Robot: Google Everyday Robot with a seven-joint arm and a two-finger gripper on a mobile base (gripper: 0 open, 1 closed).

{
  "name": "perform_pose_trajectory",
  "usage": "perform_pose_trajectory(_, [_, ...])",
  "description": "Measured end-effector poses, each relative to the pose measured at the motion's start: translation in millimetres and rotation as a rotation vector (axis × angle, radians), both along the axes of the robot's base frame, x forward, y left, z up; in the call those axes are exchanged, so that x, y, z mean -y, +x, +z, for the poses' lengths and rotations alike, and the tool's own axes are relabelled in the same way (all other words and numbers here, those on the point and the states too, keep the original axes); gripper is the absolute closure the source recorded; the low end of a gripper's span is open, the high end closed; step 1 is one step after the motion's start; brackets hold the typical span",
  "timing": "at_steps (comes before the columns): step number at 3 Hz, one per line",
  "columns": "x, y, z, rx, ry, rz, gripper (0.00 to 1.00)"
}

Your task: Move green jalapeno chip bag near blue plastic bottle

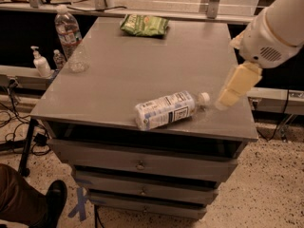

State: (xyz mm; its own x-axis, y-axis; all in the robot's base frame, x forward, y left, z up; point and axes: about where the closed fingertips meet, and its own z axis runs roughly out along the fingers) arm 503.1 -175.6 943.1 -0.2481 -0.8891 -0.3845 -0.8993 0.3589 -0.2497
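Green jalapeno chip bag point(145, 25) lies flat at the far edge of the desk point(142, 65), about mid-width, nothing touching it.

Camera view, the only one:
- Blue plastic bottle point(166, 110) lies on its side near the front edge, white cap point(203, 98) pointing right. It is well apart from the bag, with bare desk top between them.
- My tool point(227, 98) hangs at the right side over the desk's front right part, tilted down-left, and looks just beside the cap.
- I can't tell how far open the tool is. Nothing is seen in it, and the bag is far from it.
- Clear water bottle point(68, 30) stands upright at the left edge, about midway along. Not the target.
- Soap dispenser point(40, 63) sits lower, off the desk to the left.

Step in hand, my read: reach for the bag, already under way. To do it well:
- Lift clear of the blue plastic bottle first. It's round and on its side, so a nudge could roll it off the front.
- Cross to the back and come down on the green jalapeno chip bag from above.
- Grip across its short width near the middle. The film looks soft and may slip, so pinch firmly.
- Carry it low and set it on the bare top just beside the bottle, not on it.
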Motion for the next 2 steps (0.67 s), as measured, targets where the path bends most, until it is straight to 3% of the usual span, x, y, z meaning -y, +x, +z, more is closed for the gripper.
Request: perform_pose_trajectory(2, [-66.4, 119.7, -38.2, 0.005, 0.209, -0.072, 0.00])
